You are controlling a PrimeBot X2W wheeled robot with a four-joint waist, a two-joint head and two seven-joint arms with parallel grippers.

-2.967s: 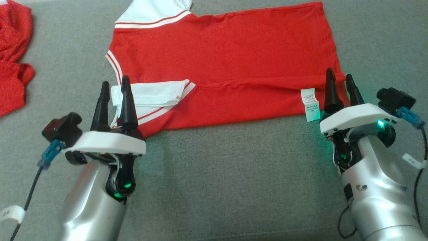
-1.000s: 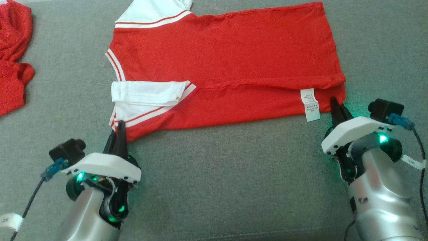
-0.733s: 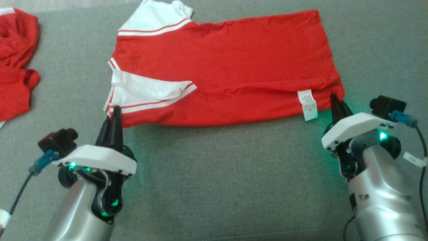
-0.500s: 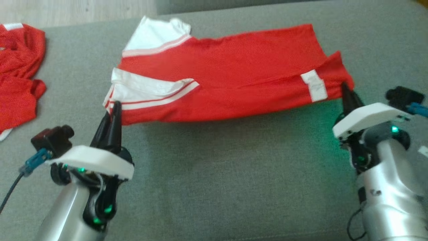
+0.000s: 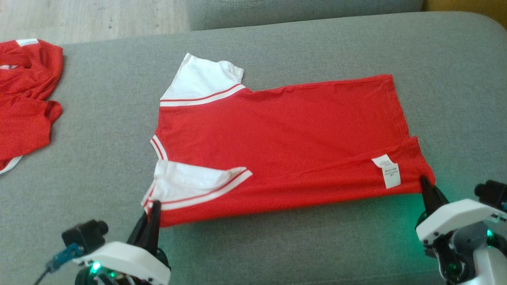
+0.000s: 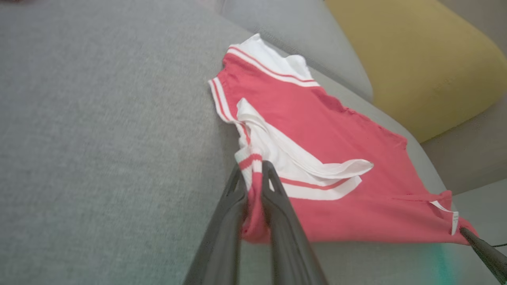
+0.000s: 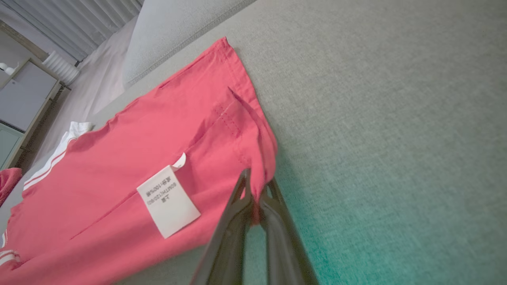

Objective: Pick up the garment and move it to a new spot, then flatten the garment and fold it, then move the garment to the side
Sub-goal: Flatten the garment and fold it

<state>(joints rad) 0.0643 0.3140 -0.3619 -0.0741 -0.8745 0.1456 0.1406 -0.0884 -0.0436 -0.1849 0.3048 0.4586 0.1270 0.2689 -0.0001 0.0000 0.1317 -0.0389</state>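
Noted red short-sleeved garment (image 5: pixel 277 146) (image 6: pixel 328 130) (image 7: pixel 138 158) with white, red-striped sleeves, spread out sideways near the middle of the grey fabric sofa seat (image 5: pixel 99 138) (image 6: pixel 99 118) (image 7: pixel 396 118). Collar end toward the seat's left, hem toward its right. Near long edge already folded over the body, with white rectangular care label (image 5: pixel 390 172) (image 7: pixel 168 206) (image 6: pixel 451 221) exposed close to the hem. Far white sleeve (image 5: pixel 202 79) lying flat toward the seat's back edge; near white sleeve (image 5: pixel 190 182) folded onto the red body.

Left end effector (image 5: pixel 152 209) (image 6: pixel 252 178): fingers closed nearly together, pinching the striped near-left corner of the garment; cloth visibly bunched between the two dark fingers in the left wrist view.

Right end effector (image 5: pixel 425 186) (image 7: pixel 258 186): fingers clamped tight on the near-right hem corner; red cloth draped over and between the tips in the right wrist view.

Both gripped corners raised a little off the seat; remainder of the cloth resting on it.

Also recorded: second red garment (image 5: pixel 23 99), crumpled, at the seat's left edge, well apart from the first. Green glow (image 5: pixel 404 209) cast on the seat toward its near right. Pale wooden floor (image 5: pixel 91 16) beyond the seat's far left. Yellow cushion (image 6: pixel 416 59) beyond the seat's back edge, in the left wrist view.
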